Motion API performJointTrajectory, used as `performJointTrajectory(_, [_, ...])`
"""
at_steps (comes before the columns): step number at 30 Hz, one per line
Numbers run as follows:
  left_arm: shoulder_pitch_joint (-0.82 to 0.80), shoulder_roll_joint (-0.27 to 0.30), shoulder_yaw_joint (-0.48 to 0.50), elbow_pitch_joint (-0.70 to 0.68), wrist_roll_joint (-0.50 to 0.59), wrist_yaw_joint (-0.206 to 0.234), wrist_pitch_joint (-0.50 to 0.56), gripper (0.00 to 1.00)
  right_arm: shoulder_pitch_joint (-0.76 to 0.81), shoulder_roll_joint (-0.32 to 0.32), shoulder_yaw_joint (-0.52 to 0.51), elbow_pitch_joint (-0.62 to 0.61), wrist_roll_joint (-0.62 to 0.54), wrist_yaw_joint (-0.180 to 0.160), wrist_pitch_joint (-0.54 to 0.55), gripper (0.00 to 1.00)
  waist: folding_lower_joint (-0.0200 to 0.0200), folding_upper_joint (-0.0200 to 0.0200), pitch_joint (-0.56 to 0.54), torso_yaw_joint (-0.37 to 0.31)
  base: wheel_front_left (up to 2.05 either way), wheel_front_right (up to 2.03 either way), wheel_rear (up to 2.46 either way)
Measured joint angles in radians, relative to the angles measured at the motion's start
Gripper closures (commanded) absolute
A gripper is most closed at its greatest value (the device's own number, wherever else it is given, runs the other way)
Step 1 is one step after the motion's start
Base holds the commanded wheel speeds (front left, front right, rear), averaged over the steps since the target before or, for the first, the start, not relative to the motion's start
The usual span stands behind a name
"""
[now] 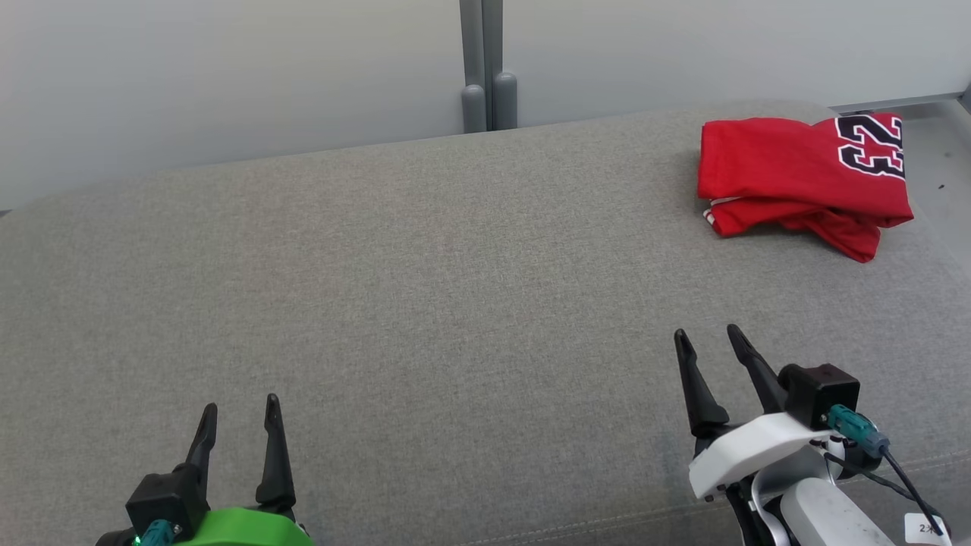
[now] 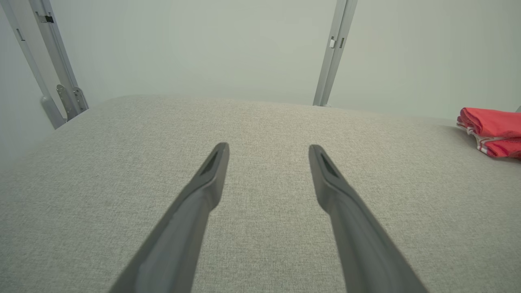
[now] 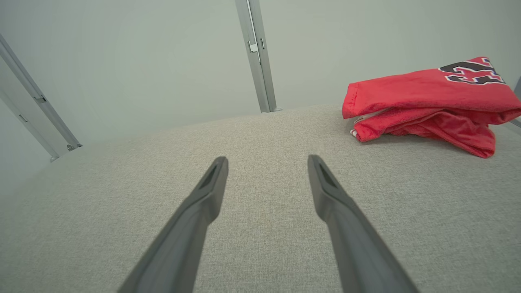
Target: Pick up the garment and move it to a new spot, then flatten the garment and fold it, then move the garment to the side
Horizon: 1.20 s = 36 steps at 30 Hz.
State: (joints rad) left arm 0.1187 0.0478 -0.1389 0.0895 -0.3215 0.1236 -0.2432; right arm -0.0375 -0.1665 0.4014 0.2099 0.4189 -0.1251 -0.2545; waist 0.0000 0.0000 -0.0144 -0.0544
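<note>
- The red garment (image 1: 796, 178) is seen folded into a compact bundle at the far right corner of the grey upholstered surface (image 1: 425, 288), close to its right edge.
- The right gripper (image 1: 707, 332) is held low over the near right part of the surface. Its two dark fingers are spread apart with nothing between them and are aimed at the far side, tilted slightly left.
- The garment is placed well beyond these fingertips and off to their right. It is not touched, and a broad stretch of bare fabric is left between them.
- In the right wrist view the garment (image 3: 427, 103) is shown above and to the right of the right gripper (image 3: 267, 158).
- The left gripper (image 1: 240, 406) is held at the near left, fingers parted and nothing gripped, well apart from the bundle.
- In the left wrist view the garment (image 2: 494, 130) is cut off by the right edge, far to the side of the left gripper (image 2: 268, 147).
- The bundle's long axis is laid side to side in the head view, roughly along the surface's far edge and across the direction in which both pairs of fingers point.
- Its left end is closed by a neat fold, and a black-and-white number print (image 1: 871, 145) is carried at the right end on the top layer.
- A white-trimmed edge (image 1: 713, 216) is exposed under the near left corner, and a crumpled lower layer (image 1: 853, 239) is pushed out at the near right corner.
</note>
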Motion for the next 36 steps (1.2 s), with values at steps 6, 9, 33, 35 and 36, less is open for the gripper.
performJointTrajectory(6, [0.006, -0.006, -0.021, 0.019, -0.009, 0.0, -0.004, 1.0, 0.021, 0.008, 0.003, 0.02, -0.006, 0.001, 0.0, 1.0, 0.0, 0.0, -0.002, 0.002, 0.0, 0.0, 0.0])
performJointTrajectory(9, [0.015, -0.009, -0.026, 0.039, -0.011, 0.0, -0.004, 1.0, 0.051, 0.014, 0.006, 0.039, -0.002, 0.002, 0.001, 1.0, 0.0, 0.0, -0.002, 0.002, 0.0, 0.0, 0.0])
performJointTrajectory(33, [0.019, -0.01, 0.002, 0.03, -0.341, -0.046, 0.053, 1.0, 0.057, 0.04, -0.102, 0.023, 0.299, 0.054, 0.068, 1.0, 0.0, 0.0, 0.005, 0.015, 0.0, 0.0, 0.0])
performJointTrajectory(35, [0.019, -0.009, 0.006, 0.032, -0.364, -0.05, 0.058, 1.0, 0.056, 0.04, -0.112, 0.023, 0.325, 0.055, 0.076, 1.0, 0.0, 0.0, 0.005, 0.016, 0.0, 0.0, 0.0])
performJointTrajectory(36, [0.018, -0.008, 0.007, 0.032, -0.375, -0.053, 0.061, 1.0, 0.056, 0.04, -0.117, 0.023, 0.335, 0.058, 0.08, 1.0, 0.0, 0.0, 0.005, 0.017, 0.0, 0.0, 0.0])
